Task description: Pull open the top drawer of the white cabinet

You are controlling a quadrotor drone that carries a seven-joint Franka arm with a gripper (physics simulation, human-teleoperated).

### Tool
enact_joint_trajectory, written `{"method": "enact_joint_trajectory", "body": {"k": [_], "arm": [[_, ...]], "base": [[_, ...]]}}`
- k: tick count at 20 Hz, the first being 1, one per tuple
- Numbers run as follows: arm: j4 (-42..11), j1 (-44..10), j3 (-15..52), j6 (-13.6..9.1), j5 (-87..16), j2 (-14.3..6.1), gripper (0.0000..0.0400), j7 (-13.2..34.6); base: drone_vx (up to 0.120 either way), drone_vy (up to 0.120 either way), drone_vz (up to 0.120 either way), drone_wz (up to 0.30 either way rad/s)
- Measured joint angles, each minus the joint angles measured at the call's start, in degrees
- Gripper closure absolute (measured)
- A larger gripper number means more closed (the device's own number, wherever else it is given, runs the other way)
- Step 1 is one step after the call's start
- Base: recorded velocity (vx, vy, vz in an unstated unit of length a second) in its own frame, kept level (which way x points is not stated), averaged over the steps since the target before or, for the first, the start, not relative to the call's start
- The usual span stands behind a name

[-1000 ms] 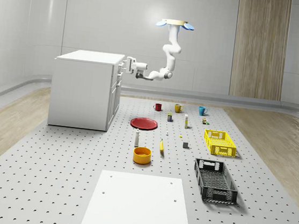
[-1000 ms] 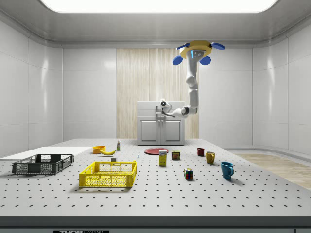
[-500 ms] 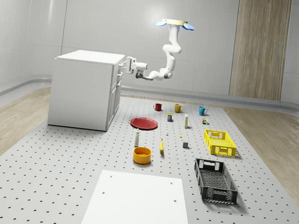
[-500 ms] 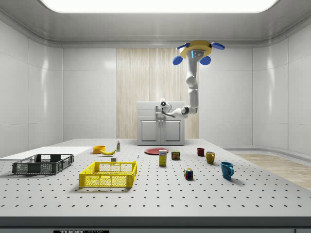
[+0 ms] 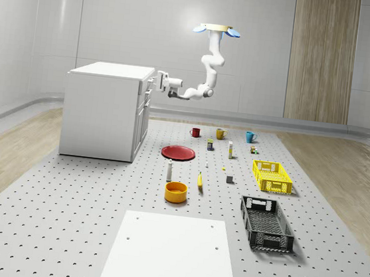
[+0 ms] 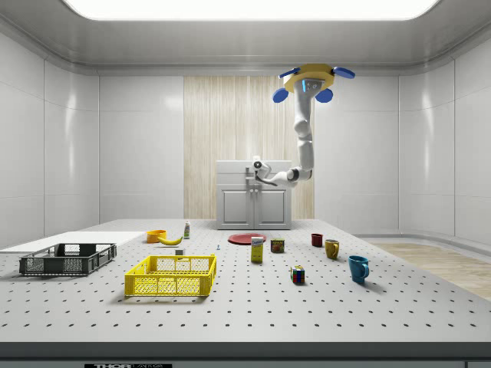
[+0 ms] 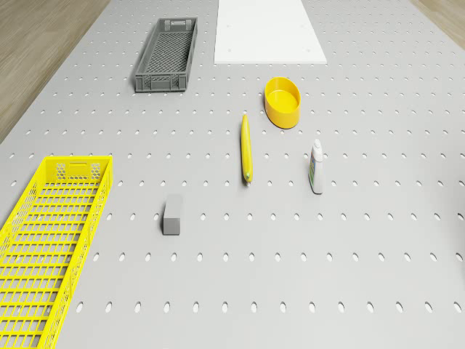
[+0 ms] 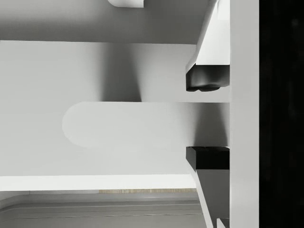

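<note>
**Gripper at the top handle, time to pull**

Gripper (image 8: 207, 118) sits round the handle (image 8: 133, 124) of the top drawer (image 5: 147, 85), w/ one side of it above the bar and one below. Is it squeezing the bar tight or just sitting close? Can't tell from these pics.

White cabinet (image 5: 100, 115) stands on the big table (image 5: 61, 231), at the whole-scene view's left. Its top drawer is right under the cabinet's top, on the side that faces the arm. Looks shut or almost shut.

Drone (image 5: 217, 30) hovers high up, out in front of the cabinet, not over it. Arm hangs down and bends across to the drawer front.

How to do this bit well, I think:
- Get a firm hold on the bar first, so it can't slip out.
- Pull straight back, away from the cabinet front. No lifting, no twisting.
- Go slow & steady, so the drone doesn't wobble or get tugged in.
- Keep the drone level while the arm pulls.
</note>
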Motion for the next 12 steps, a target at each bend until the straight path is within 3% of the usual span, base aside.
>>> {"method": "enact_joint_trajectory", "body": {"k": [9, 10, 11, 12], "arm": [[-3.3, -0.3, -1.1, -2.8, 0.8, -2.8, 0.0285, 0.5], [-4.0, -0.2, -1.3, -3.2, 1.4, -2.6, 0.0231, -2.9], [-4.4, 0.5, -1.9, -3.3, 0.9, -2.0, 0.012, -3.7], [-4.3, 1.3, -2.8, -3.0, -0.5, -2.0, 0.0112, -2.6]], "base": [[0.0, 0.0, 0.0, 0.0], [0.0, 0.0, 0.0, 0.0], [0.0, 0.0, 0.0, 0.0], [0.0, 0.0, 0.0, 0.0]]}}
